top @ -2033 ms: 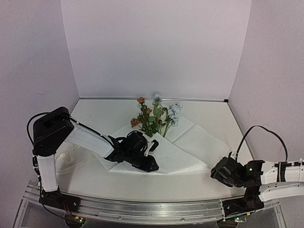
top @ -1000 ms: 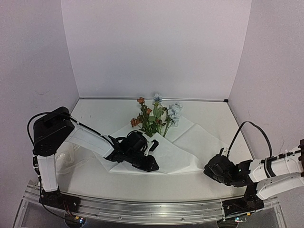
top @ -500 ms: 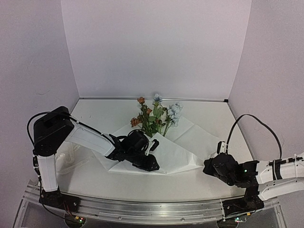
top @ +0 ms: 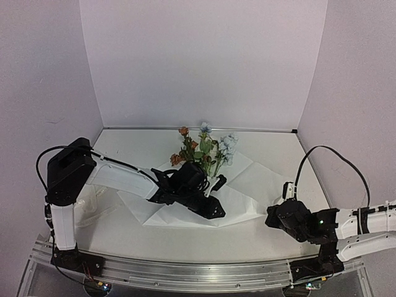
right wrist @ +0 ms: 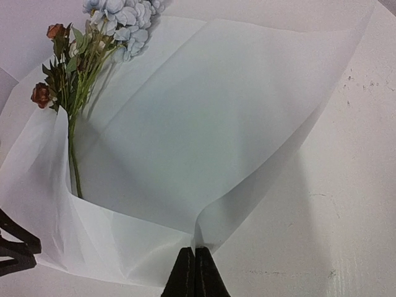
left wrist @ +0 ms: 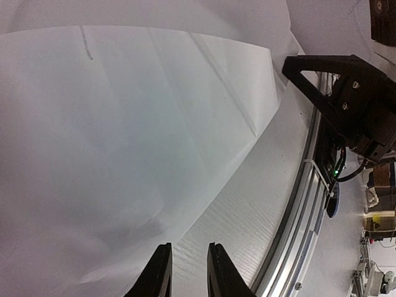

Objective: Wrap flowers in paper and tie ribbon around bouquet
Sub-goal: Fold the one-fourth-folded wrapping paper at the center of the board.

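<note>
The flowers [top: 204, 151] lie on the white paper [top: 250, 182], with orange and pale blue blooms [right wrist: 80, 55] pointing to the back wall. My right gripper [right wrist: 195, 250] is shut on the paper's [right wrist: 216, 124] near right edge, which stands up in a fold from the pinch; in the top view it [top: 272, 218] sits at the sheet's right corner. My left gripper [top: 215, 211] hovers low over the paper's front edge. Its jaws [left wrist: 189, 272] stand a little apart, with bare table showing between them. A faint translucent band, probably the ribbon [top: 93, 207], lies at far left.
The metal rail [top: 185, 272] runs along the near table edge. White walls close the back and both sides. My right arm [left wrist: 352, 93] shows at the upper right of the left wrist view. My left gripper's black tips [right wrist: 12, 247] show at the right wrist view's lower left.
My right gripper came in from the right and shut on the paper's edge. My left gripper slid right along the front of the sheet, and the fold under it shifted.
</note>
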You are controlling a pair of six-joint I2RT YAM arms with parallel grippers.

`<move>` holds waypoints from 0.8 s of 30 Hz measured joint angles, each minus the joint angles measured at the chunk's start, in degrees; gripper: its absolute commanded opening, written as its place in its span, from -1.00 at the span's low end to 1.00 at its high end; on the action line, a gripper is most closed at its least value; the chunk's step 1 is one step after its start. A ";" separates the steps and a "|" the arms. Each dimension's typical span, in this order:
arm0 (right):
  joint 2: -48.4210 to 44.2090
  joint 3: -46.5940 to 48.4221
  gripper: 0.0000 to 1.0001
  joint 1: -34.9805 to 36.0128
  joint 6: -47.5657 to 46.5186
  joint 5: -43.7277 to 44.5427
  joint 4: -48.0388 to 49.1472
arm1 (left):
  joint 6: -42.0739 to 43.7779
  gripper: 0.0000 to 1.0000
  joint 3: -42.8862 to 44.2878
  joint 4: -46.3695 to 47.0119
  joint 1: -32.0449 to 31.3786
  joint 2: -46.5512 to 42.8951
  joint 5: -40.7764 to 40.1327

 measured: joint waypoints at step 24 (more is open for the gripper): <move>-3.36 9.84 -1.00 4.21 -12.10 -0.33 -4.12 | -1.46 -0.54 8.39 -1.12 -0.79 11.09 -3.50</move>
